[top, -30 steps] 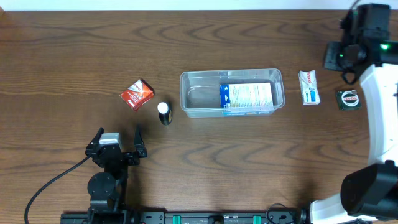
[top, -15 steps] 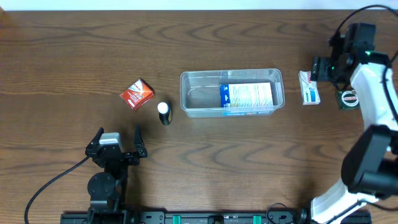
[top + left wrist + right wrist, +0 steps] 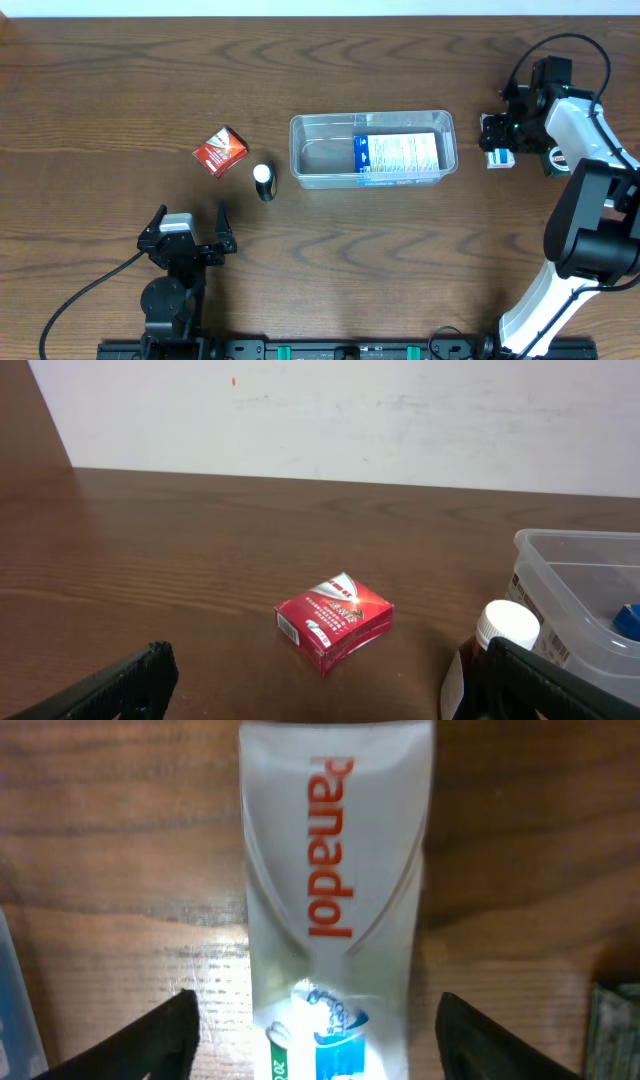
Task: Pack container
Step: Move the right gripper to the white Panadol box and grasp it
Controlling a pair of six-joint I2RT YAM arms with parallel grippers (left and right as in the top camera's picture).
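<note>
Presently we find the right claw (image 3: 318, 1038) spread astride the white box (image 3: 330, 870) near the table's right edge; closing off-centre could skew it. Left claw (image 3: 191, 214) stands apart.

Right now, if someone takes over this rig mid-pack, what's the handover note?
Left gripper: jaws open, empty, parked, touching nothing.
Right gripper: jaws open, straddling the Panadol box, not closed on it; that box lies right of the container.
Done: blue carton is in the container's right half.
Left: Panadol box, plus red box and bottle, both left of the container.
</note>
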